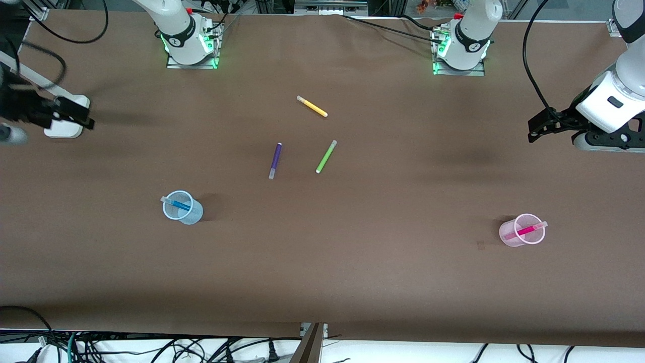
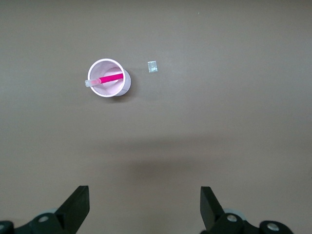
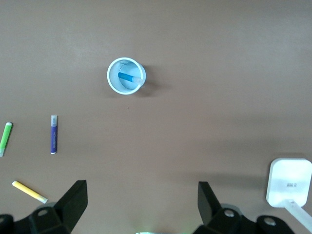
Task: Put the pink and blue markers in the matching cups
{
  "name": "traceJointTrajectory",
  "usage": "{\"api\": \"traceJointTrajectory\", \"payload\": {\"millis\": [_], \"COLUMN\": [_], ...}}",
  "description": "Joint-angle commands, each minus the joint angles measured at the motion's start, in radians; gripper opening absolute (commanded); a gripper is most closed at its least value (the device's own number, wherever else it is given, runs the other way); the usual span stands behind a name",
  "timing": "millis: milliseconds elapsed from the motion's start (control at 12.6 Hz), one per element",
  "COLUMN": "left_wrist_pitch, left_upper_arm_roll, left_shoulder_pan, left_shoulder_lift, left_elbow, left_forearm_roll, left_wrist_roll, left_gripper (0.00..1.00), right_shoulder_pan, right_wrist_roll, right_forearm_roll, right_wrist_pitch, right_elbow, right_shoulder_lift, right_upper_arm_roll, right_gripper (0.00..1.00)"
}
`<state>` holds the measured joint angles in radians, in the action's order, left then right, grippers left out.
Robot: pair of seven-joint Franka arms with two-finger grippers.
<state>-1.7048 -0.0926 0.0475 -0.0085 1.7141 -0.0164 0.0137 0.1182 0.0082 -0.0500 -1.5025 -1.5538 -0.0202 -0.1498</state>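
The pale blue cup (image 1: pixel 182 206) stands upright toward the right arm's end of the table with the blue marker (image 1: pixel 177 204) leaning inside it; the cup also shows in the right wrist view (image 3: pixel 126 75). The pale pink cup (image 1: pixel 522 230) stands toward the left arm's end with the pink marker (image 1: pixel 526 231) inside; the cup also shows in the left wrist view (image 2: pixel 109 78). My left gripper (image 1: pixel 541 126) is open and empty, high over the table's edge at its own end (image 2: pixel 145 209). My right gripper (image 1: pixel 75 118) is open and empty over its end (image 3: pixel 141 207).
A purple pen (image 1: pixel 275 160), a green pen (image 1: pixel 326 157) and a yellow pen (image 1: pixel 312 107) lie mid-table, farther from the front camera than the cups. A white block (image 1: pixel 65 121) sits under my right gripper. A small pale scrap (image 2: pixel 152 67) lies beside the pink cup.
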Motion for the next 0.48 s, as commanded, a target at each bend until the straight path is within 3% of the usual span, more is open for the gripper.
{"api": "traceJointTrajectory", "payload": {"millis": [0,158,396], "left_wrist_pitch": [0.002,0.004,0.004], "left_upper_arm_roll": [-0.004,-0.004,0.001], "left_shoulder_pan": [0.000,0.003,0.005], "left_shoulder_lift": [0.010,0.008,0.008], "left_elbow": [-0.019,-0.019,-0.019], "left_forearm_roll": [0.023,0.023,0.023], "left_wrist_roll": [0.005,0.000,-0.003], "left_gripper": [1.00,1.00,1.00], "right_shoulder_pan": [-0.034,-0.037,-0.035], "right_wrist_roll": [0.009,0.012,0.007], "right_forearm_roll": [0.042,0.064,0.091], "right_wrist_pitch": [-0.006,0.001,0.002], "right_elbow": [-0.078,-0.074,-0.058], "right_shoulder_lift": [0.057,0.054,0.028], "right_upper_arm_roll": [0.044,0.090,0.096], "right_gripper": [1.00,1.00,1.00]}}
